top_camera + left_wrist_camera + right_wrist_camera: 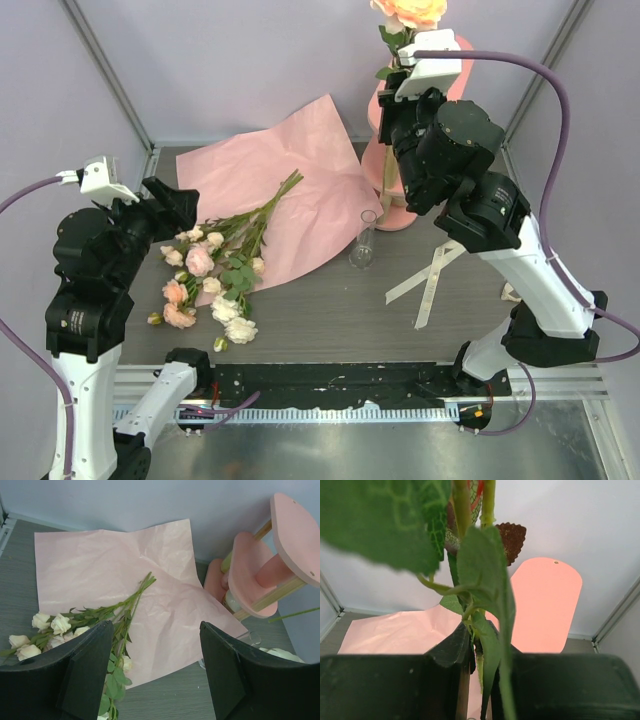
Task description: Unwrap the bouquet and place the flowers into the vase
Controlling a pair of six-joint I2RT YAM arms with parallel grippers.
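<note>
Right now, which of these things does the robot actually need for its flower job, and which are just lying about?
Needed: loose flowers, rose in the right claw, glass vase.
Lying about: pink paper, cream ribbon, pink shelf.

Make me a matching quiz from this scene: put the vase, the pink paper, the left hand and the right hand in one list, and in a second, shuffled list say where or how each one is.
Column one:
1. vase
2. pink paper
3. left hand
4. right hand

Column two:
A. shut on the stem of the peach rose
B. open, holding nothing
C. spread out under the stems of the loose flowers
D. standing upright beside the paper's edge

Pairs: 1-D, 2-C, 3-B, 4-A
</note>
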